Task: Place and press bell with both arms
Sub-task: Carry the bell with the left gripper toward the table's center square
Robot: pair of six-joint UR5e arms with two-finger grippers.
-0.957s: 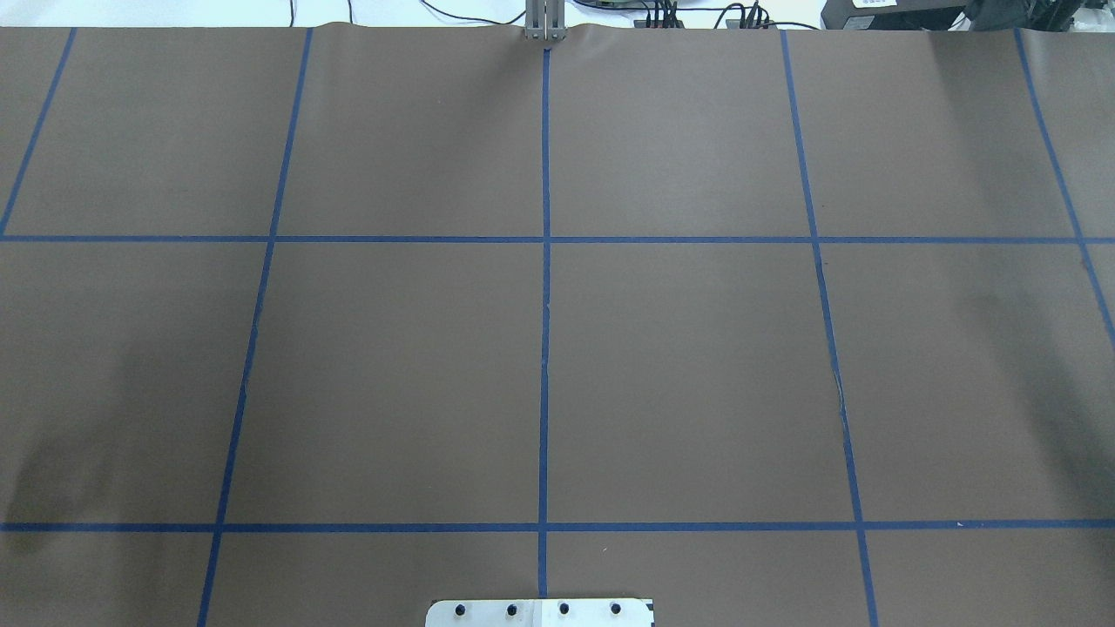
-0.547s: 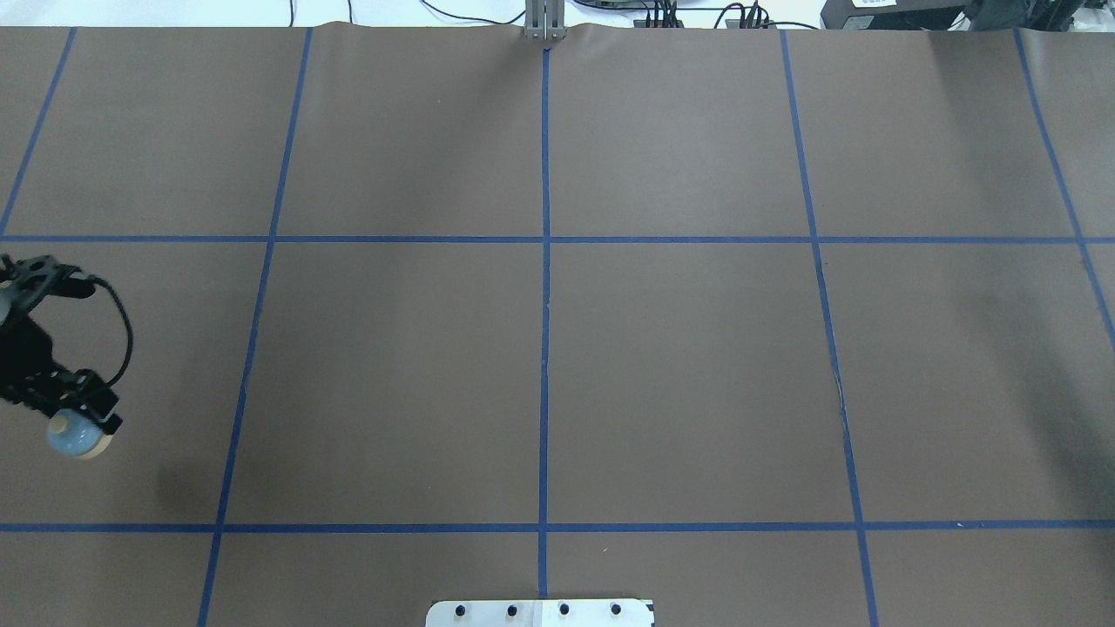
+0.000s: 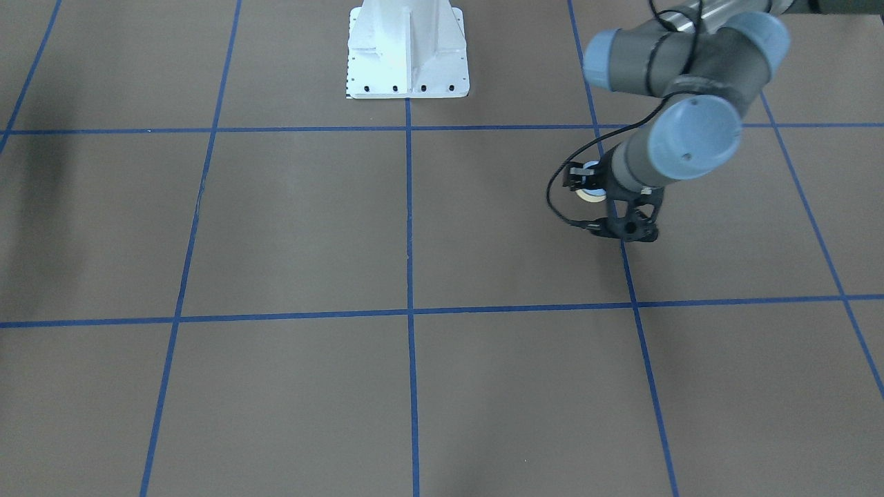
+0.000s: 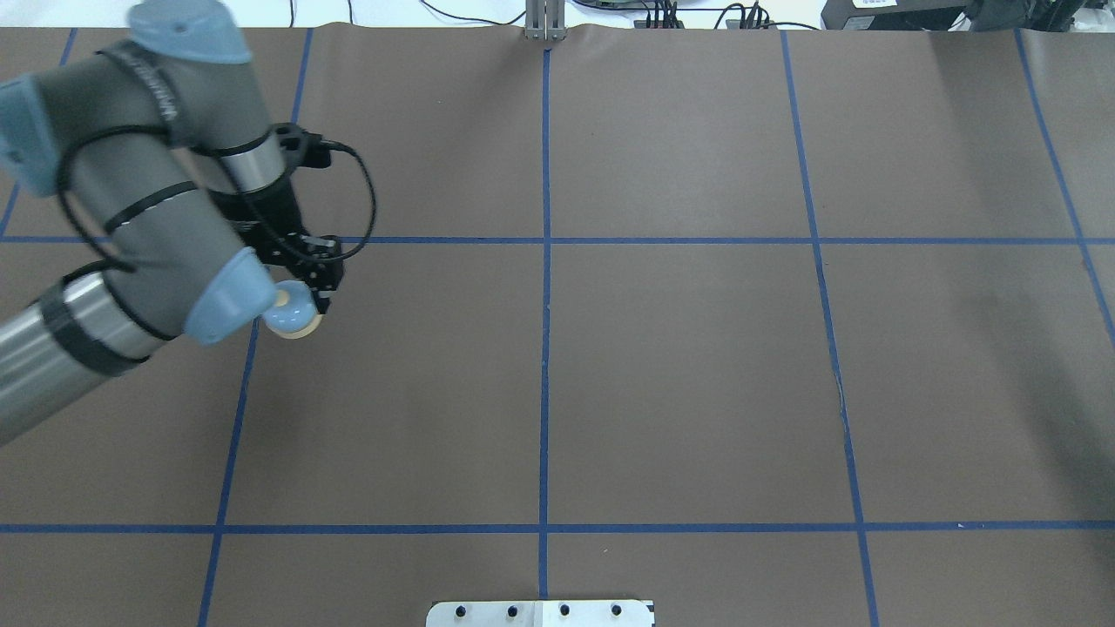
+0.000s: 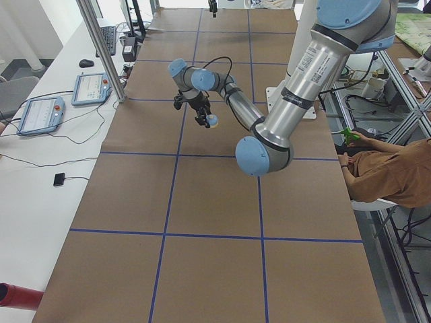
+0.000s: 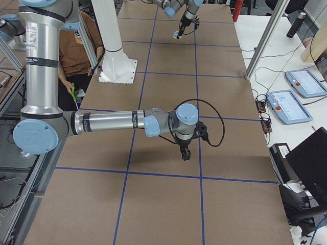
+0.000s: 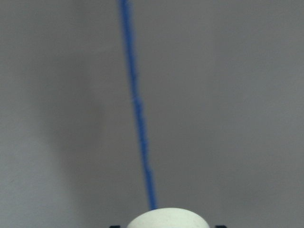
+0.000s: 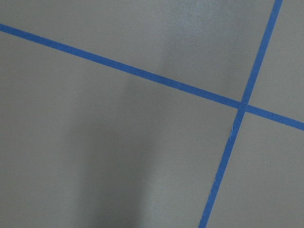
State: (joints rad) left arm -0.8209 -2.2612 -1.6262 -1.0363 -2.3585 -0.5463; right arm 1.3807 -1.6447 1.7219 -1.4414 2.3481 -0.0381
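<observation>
The right pincer [image 6: 184, 154], nearest in the right-side view, hangs over the counter [image 4: 697, 392]; its closure cannot be told. Farther off, the left pincer [image 4: 307, 294] is clenched on the bell [image 4: 293, 317], apparently clear of the counter. The bell is likely light and rigid. Its smooth dome may slip, so grip the base ring.

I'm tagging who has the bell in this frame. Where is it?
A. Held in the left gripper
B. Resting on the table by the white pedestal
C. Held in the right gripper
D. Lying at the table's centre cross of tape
A: the bell sits at the fingertips of the left gripper, on the arm at the overhead view's left, while no bell shows at the right gripper.
</observation>
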